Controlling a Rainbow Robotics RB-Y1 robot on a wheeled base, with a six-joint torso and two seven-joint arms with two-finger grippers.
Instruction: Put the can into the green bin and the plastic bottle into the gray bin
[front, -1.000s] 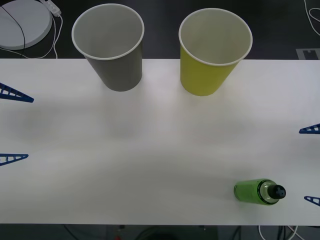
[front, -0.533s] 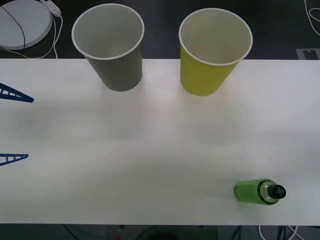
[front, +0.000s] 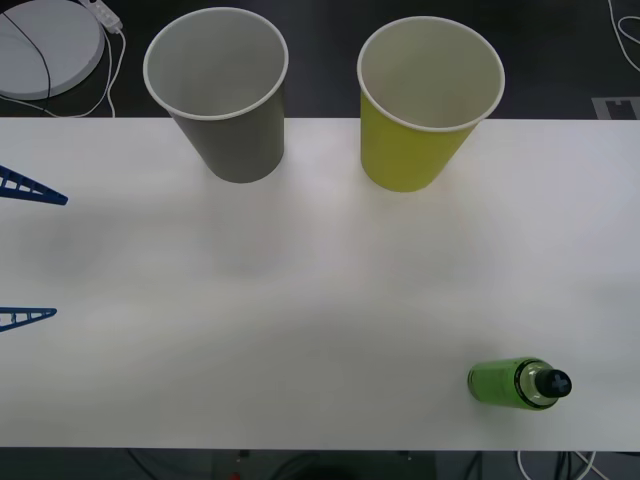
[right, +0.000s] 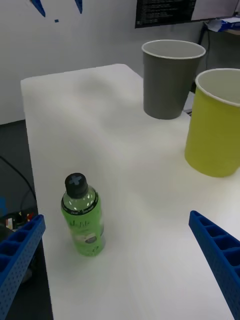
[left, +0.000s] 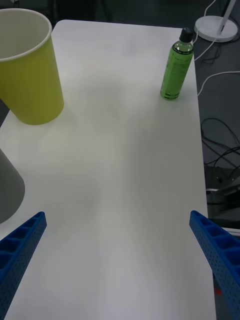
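The plastic bottle (front: 518, 383) stands upright near the table's front right corner, bright green with a black cap; it also shows as the bottle (right: 82, 217) and the bottle (left: 176, 65). The gray bin (front: 217, 95) stands at the back left and the green bin (front: 430, 102) at the back right, both upright with nothing visible inside. The can is out of view. My left gripper (front: 58, 256) is open at the table's left edge, far from the bottle. My right gripper (right: 117, 220) is open, well above the table, some way back from the bottle.
The white table (front: 300, 300) has bare room between the bins and the bottle. A white round base (front: 45, 45) with a cable lies behind the back left corner. Cables hang on the floor beyond the table's right side (left: 220, 145).
The right gripper's fingertips, at the front view's right edge a second ago, have drawn back out of that view. The bottle, both bins and the left gripper have not moved.
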